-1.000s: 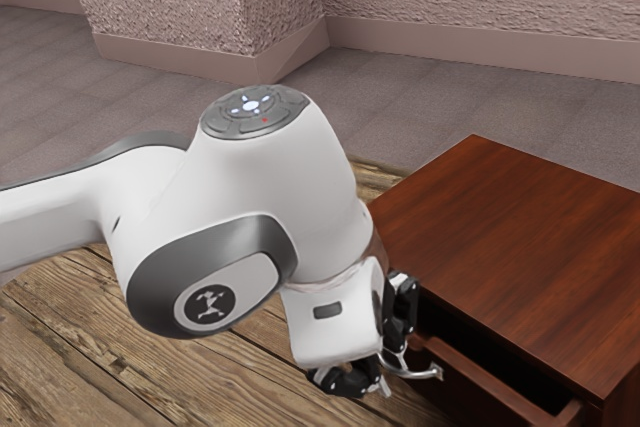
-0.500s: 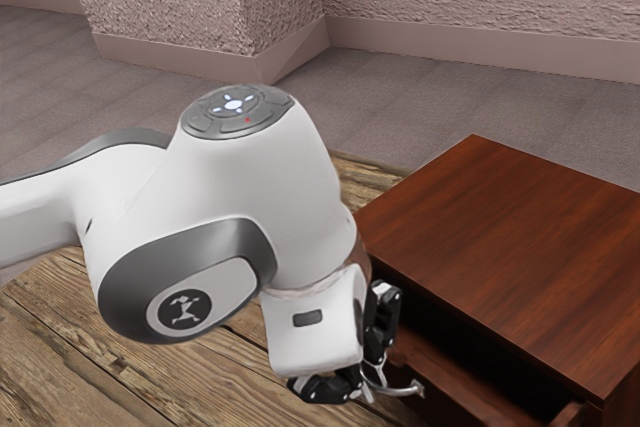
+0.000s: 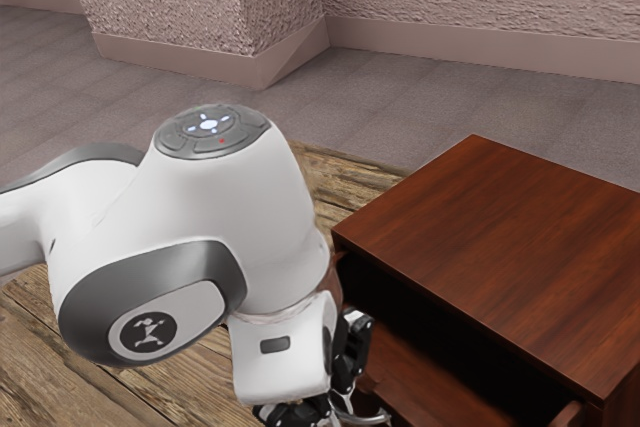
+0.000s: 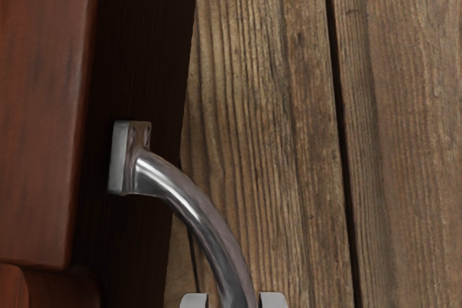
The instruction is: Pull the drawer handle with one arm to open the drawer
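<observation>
**Drawer's partway out, not done yet**

Exterior view: our black two-finger gripper (image 3: 338, 409) sits low at the front of the dark reddish wooden drawer (image 3: 450, 387). The drawer stands partly out of the glossy red-brown wooden cabinet (image 3: 500, 237), with a dark gap open above it. We'd call the opening well underway. How much travel is left we can't tell, since the drawer runs off the frame's edge.

Wrist view: the curved silver metal handle (image 4: 180, 207) arcs from its mount on the drawer front toward our hand, above the weathered wooden plank floor (image 4: 289, 106). The light pads (image 4: 273, 299) hug it from both sides, so we reckon it's clamped. What's left, we'd guess: more pull, straight out.
</observation>
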Motion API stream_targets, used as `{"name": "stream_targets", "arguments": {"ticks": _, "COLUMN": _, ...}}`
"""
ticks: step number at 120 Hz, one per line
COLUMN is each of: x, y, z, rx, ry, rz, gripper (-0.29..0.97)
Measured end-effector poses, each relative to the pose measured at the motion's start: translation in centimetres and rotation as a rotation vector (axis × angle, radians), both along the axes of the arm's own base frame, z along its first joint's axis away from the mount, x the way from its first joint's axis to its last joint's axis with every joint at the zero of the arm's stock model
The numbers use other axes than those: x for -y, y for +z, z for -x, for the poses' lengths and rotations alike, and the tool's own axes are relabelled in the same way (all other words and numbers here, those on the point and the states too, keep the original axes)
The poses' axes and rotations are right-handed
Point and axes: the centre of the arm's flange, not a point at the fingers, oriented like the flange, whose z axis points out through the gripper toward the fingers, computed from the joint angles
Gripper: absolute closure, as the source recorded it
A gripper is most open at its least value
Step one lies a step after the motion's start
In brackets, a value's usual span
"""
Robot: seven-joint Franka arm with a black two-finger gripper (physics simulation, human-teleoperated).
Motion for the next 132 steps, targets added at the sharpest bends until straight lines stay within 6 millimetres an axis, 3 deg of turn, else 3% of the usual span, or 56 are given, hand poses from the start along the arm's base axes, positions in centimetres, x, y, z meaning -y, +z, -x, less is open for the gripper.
{"name": "stream_targets", "arguments": {"ticks": 40, "x": 0.1, "y": -0.1, "z": 1.7, "rx": -0.016, "ry": -0.013, "rz": -0.014, "gripper": 0.68}}
{"name": "stream_targets", "arguments": {"ticks": 78, "x": -0.3, "y": -0.6, "z": 3.2, "rx": -0.028, "ry": -0.02, "rz": -0.013, "gripper": 0.76}}
{"name": "stream_targets", "arguments": {"ticks": 104, "x": -0.3, "y": -0.5, "z": 3.7, "rx": -0.03, "ry": -0.03, "rz": -0.008, "gripper": 0.71}}
{"name": "stream_targets", "arguments": {"ticks": 132, "x": -0.4, "y": 1.0, "z": 3.9, "rx": -0.008, "ry": -0.039, "rz": 0.011, "gripper": 0.69}}
